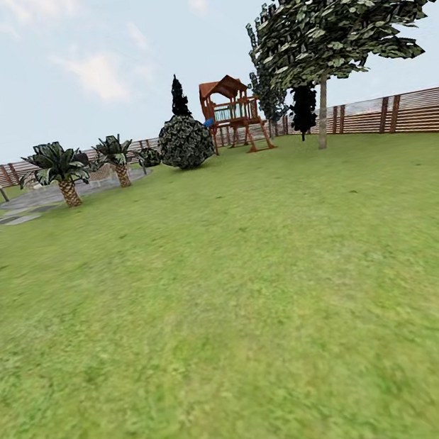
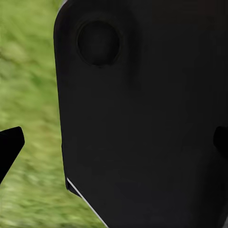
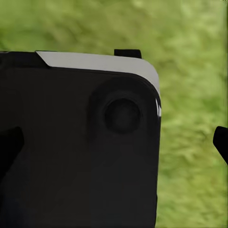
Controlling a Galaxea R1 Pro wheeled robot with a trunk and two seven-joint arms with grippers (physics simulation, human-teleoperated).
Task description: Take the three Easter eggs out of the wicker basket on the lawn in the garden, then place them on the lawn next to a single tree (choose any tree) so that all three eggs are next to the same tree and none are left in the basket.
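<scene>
The head view looks across the lawn (image 1: 234, 303), a wide stretch of mottled green grass that runs to a brown slatted fence (image 1: 409, 112) at the garden's far edge. On the right stands a tree (image 1: 321, 115) with a pale trunk and dark leaves speckled white; its crown is cut off by the picture's top edge. Far off are a wooden play tower (image 1: 233, 112), a round dark bush (image 1: 185, 141) and two small palms (image 1: 61, 172), all too small for detail. In both wrist views a big black robot body part (image 2: 142, 118) blocks much of the grass. Dark finger tips (image 3: 221, 142) poke in at the edges, set wide apart with nothing seen between them.
</scene>
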